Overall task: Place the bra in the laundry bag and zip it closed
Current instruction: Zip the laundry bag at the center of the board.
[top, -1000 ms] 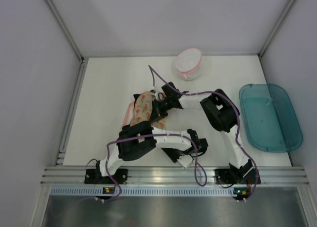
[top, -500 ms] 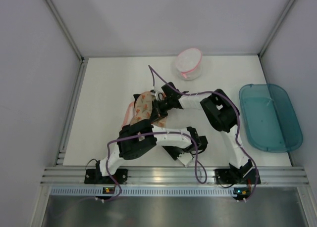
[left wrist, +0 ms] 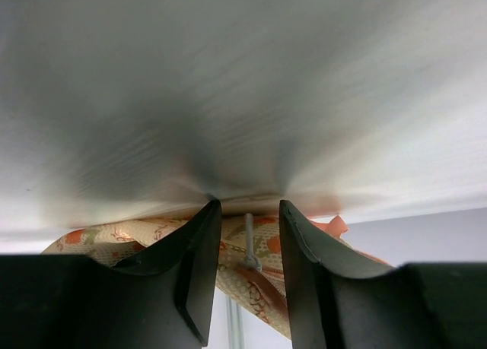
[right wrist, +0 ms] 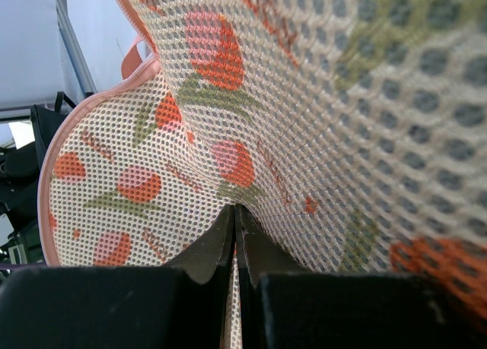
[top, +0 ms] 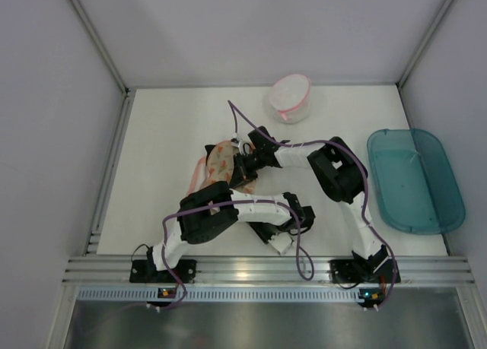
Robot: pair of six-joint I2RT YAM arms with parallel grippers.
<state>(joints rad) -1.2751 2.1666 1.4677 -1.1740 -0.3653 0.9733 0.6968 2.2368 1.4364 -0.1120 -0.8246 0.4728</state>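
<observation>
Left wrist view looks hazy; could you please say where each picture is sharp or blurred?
Left wrist: the upper half is a grey out-of-focus smear; the bag, zip pull and jaws below are fairly crisp. Right wrist: the bag is sharp at lower left, blurred at upper right. Top: evenly lit, sharp.

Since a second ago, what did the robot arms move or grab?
The left arm shifted a little toward the left. The left gripper has grabbed nothing; its jaws stand apart, facing the zip pull. Nothing was let go. The right gripper stays pinched on the laundry bag. The white pouch and teal tub have not moved.
</observation>
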